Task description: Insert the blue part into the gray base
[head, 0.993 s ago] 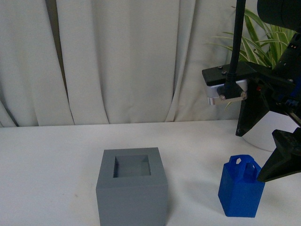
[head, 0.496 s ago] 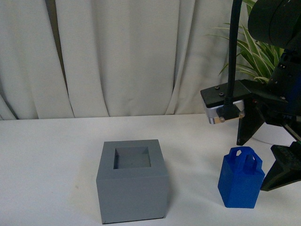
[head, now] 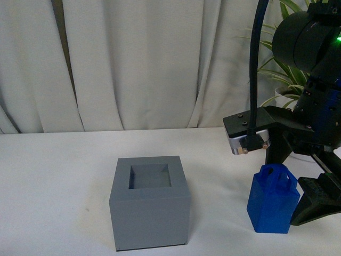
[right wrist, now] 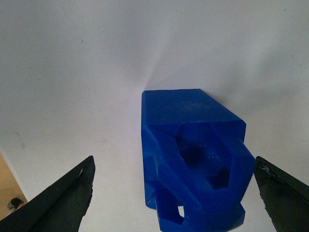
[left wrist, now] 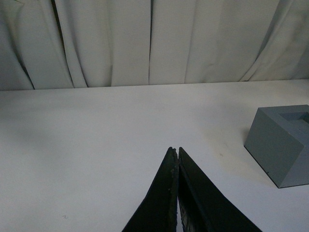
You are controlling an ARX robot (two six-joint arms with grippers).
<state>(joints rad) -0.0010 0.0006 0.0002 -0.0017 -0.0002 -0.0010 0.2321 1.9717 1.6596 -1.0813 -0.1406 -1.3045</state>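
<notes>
The right gripper (right wrist: 174,163) has its jaws spread wide. In its wrist view the two dark fingers (right wrist: 67,191) stand on either side of the blue part (right wrist: 193,145), with bare white surface showing between the left finger and the block, while the right finger's tip meets the block's edge. The blue part stands upright on the white table (head: 53,176), its bevelled top and small arched loop handle (head: 276,173) uppermost. It is not in the gray base (head: 150,205) but on the table to the right of it as the front view shows, well apart from it and at about the same depth. In that view one finger of the right gripper comes down behind the block on the side away from the gray base's front, and the other hangs just beyond the block's far side. The gray base rests flat on the table, and the square recess (head: 150,176) in its top face opens upward. The left gripper (left wrist: 175,152) has its jaws pressed together to a point with nothing between them, and it hovers over bare table with the gray base ahead, well apart from its tip. Behind the gray base hangs a pale pleated curtain (head: 133,64), and green plant leaves (head: 282,58) show beyond the right arm.
</notes>
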